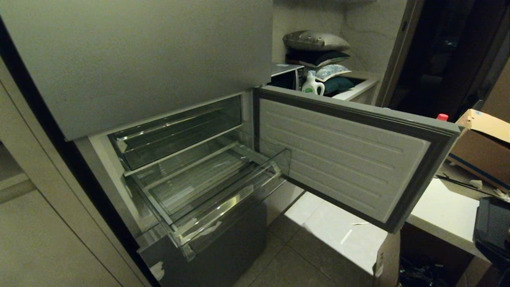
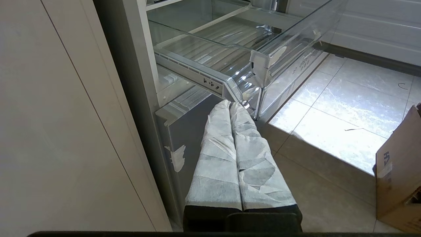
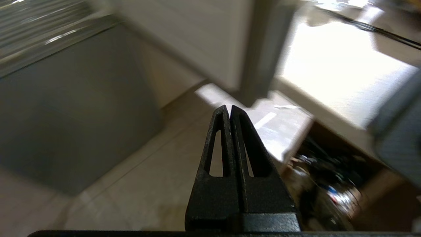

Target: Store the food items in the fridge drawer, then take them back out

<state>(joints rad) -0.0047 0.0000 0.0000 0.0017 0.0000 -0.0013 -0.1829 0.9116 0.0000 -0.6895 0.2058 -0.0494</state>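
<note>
Fridge drawer point(image 1: 223, 191) pulled out of the fridge, below the shallower clear bin point(image 1: 175, 135); ribbed floor bare, no food items visible in any view. Fridge door point(image 1: 350, 155) swung open just beside the drawer. Left end effector point(image 2: 235, 104): wrapped fingers point(image 2: 217, 158) pressed together, closed on nothing, tips near the drawer's front corner, low by the grey panel point(image 2: 184, 138) under the drawer. Right end effector point(image 3: 229, 108): closed, empty, over the tiled floor point(image 3: 138, 184) away from the drawer; that view is blurred.
</note>
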